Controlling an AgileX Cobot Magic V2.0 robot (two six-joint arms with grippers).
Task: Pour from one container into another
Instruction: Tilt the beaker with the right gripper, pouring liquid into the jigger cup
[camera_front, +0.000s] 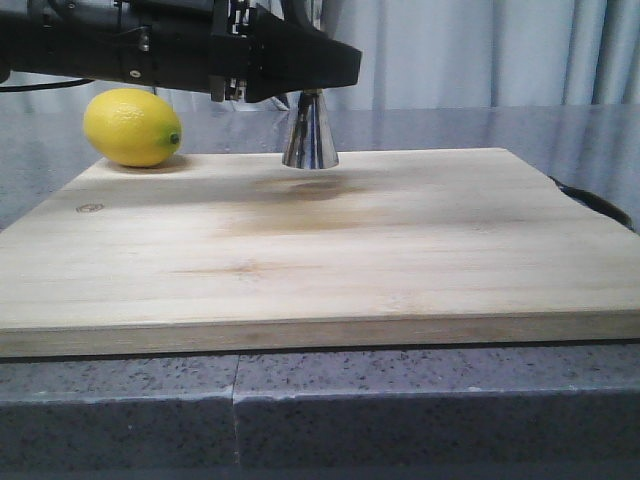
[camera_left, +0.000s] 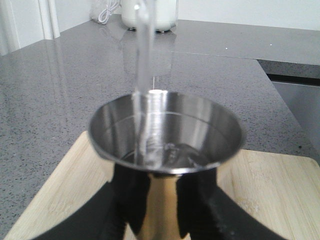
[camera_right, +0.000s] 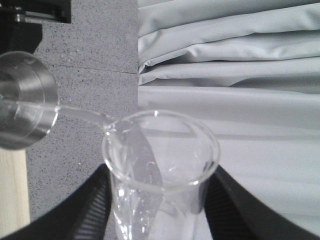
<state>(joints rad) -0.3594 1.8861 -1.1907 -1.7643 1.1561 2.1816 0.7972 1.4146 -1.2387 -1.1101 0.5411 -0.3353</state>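
Note:
The steel jigger (camera_left: 167, 132) is held above the wooden board (camera_left: 270, 185). My left gripper (camera_left: 159, 202) is shut on its waist, one black finger on each side. In the front view its lower cone (camera_front: 310, 140) shows under the left gripper and part of its upper cup above it. My right gripper (camera_right: 160, 200) is shut on the clear glass beaker (camera_right: 160, 165), which is tipped toward the jigger (camera_right: 25, 107). A thin clear stream (camera_right: 80, 114) runs from the beaker's lip into the jigger's cup, where liquid is pooling. The stream (camera_left: 144, 60) also shows in the left wrist view. The beaker is out of the front view.
A yellow lemon (camera_front: 132, 127) lies at the board's (camera_front: 300, 250) far left corner. A dark object (camera_front: 590, 200) sits off the board's right edge. Grey speckled counter (camera_left: 60, 100) surrounds the board, and curtains (camera_right: 225, 75) hang behind.

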